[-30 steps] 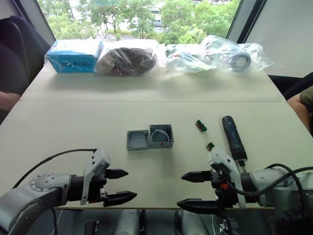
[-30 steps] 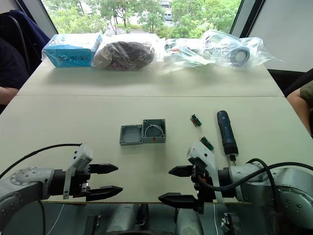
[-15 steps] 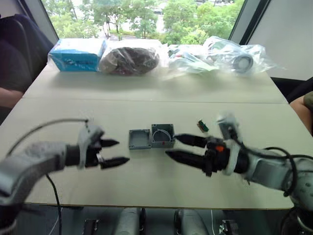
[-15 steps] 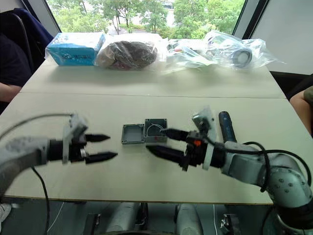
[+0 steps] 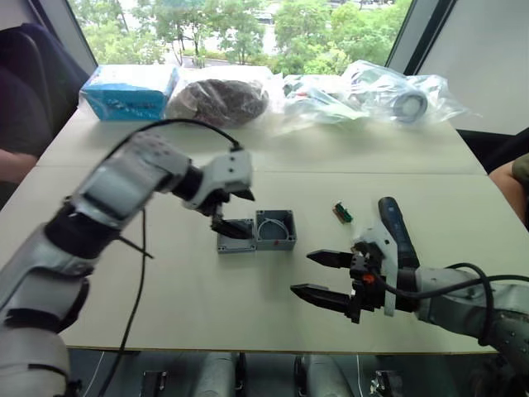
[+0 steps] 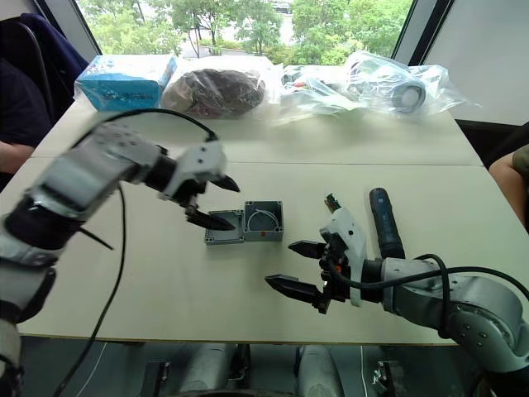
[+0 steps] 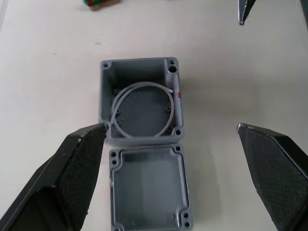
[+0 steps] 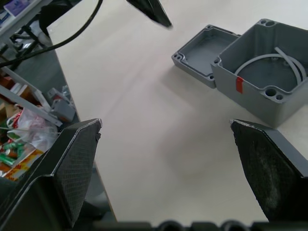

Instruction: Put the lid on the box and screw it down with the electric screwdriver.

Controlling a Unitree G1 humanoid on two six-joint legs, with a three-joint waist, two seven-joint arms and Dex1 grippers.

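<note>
On the tabletop (image 5: 165, 306) the lid (image 5: 235, 236) touches the box (image 5: 274, 229). The screwdriver (image 5: 396, 232) lies to the right. Bags (image 5: 388, 89) lie far back.

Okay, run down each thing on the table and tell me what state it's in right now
box: open, upright, a grey ring inside
lid: off, hollow side up, touching the box
electric screwdriver: lying flat, unheld
left pincer: open, above the lid
right pincer: open, empty

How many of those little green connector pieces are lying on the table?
1 shows clearly: a small green connector strip between the box and the electric screwdriver. Another may be hidden behind the right gripper.
</note>
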